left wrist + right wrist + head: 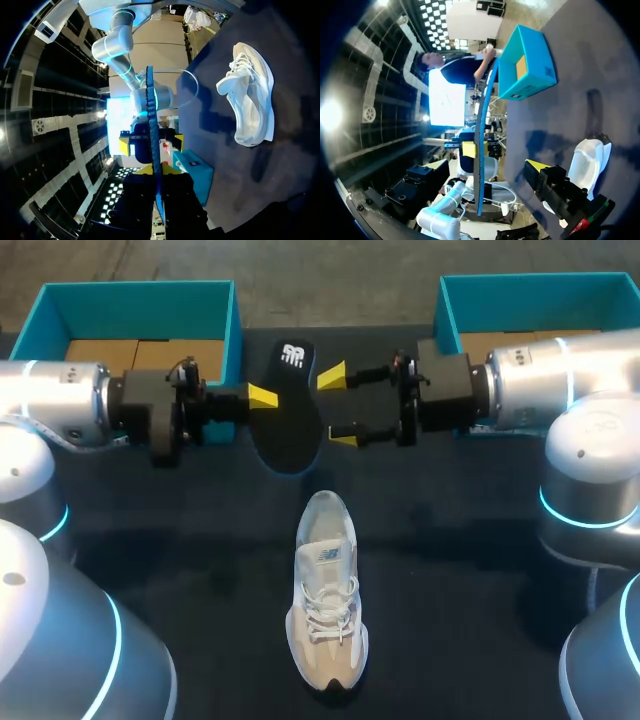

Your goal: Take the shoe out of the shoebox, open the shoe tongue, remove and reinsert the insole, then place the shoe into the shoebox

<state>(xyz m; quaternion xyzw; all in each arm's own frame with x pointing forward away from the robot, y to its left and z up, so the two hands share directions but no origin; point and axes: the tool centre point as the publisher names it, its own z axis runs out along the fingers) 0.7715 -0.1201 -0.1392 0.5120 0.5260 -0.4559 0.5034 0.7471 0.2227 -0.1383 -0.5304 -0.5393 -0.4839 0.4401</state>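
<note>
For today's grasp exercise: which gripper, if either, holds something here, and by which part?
The left gripper pinches the black insole by its long side edge, about mid-length. The right gripper is open, holding nothing.

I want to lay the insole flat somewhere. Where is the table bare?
Bare table lies left and right of the shoe. It is crowded between the left shoebox and the right shoebox, where the left jaws grip the insole and the right jaws stand open beside it.
</note>
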